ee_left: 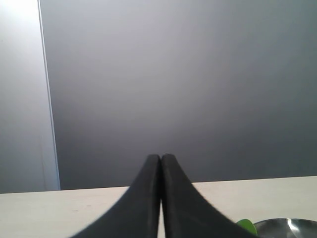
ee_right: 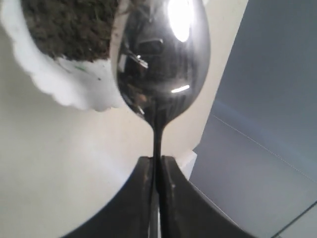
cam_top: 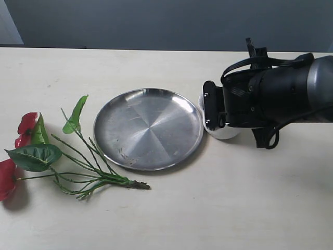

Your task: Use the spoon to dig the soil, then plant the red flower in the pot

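Note:
The red flower (cam_top: 47, 153) lies flat on the table at the left, stems pointing toward the steel plate. My right gripper (ee_right: 156, 157) is shut on the thin handle of the silver spoon (ee_right: 161, 69). The spoon's shiny bowl hangs at the scalloped rim of the white pot (ee_right: 64, 84), which holds dark crumbly soil (ee_right: 69, 27). In the exterior view the right arm covers most of the pot (cam_top: 225, 132), and the spoon is hidden there. My left gripper (ee_left: 161, 157) is shut with nothing in it, raised off the table and facing the grey wall.
A big round steel plate (cam_top: 148, 128) sits mid-table between the flower and the pot; its rim (ee_left: 290, 227) shows in the left wrist view beside a green leaf tip (ee_left: 246, 226). The right arm's black body (cam_top: 270, 96) spans the right side.

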Robot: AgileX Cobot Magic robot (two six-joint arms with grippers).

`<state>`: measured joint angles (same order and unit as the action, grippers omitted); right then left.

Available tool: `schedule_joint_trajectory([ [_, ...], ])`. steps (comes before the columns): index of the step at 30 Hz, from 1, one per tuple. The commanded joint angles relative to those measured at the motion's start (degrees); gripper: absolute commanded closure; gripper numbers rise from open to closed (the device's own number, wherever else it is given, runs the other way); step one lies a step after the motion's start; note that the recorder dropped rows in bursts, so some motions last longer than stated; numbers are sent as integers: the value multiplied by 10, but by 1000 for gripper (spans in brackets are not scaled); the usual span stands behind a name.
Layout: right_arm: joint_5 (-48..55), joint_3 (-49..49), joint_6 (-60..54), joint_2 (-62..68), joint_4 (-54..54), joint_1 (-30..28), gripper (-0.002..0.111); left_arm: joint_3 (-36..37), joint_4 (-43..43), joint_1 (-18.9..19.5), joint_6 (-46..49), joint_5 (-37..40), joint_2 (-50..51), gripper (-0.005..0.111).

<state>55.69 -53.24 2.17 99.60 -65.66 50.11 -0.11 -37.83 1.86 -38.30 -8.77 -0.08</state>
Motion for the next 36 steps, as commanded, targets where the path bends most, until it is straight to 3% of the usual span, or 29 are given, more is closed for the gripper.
schedule_joint_trajectory([
  [1, -17, -2, 0, 1, 34, -1, 109, 1, 1, -4, -1, -2, 1, 106],
  [11, 56, -31, 68, -41, 34, 3, 109, 1, 1, -4, -1, -2, 1, 106],
  [16, 80, -113, 68, -84, 163, 3, 109, 1, 1, -4, -1, -1, 1, 106],
  [22, 63, -261, 62, -86, 449, 3, 109, 1, 1, -4, -1, -1, 1, 106],
  [26, 50, -340, 8, -40, 580, 3, 109, 1, 1, -4, -1, -1, 1, 106],
  [30, 54, -409, -11, 45, 640, 3, 109, 1, 1, -4, -1, -1, 1, 106],
  [36, 55, -494, -14, 192, 644, 2, 109, 1, 1, -4, -1, -1, 1, 106],
])
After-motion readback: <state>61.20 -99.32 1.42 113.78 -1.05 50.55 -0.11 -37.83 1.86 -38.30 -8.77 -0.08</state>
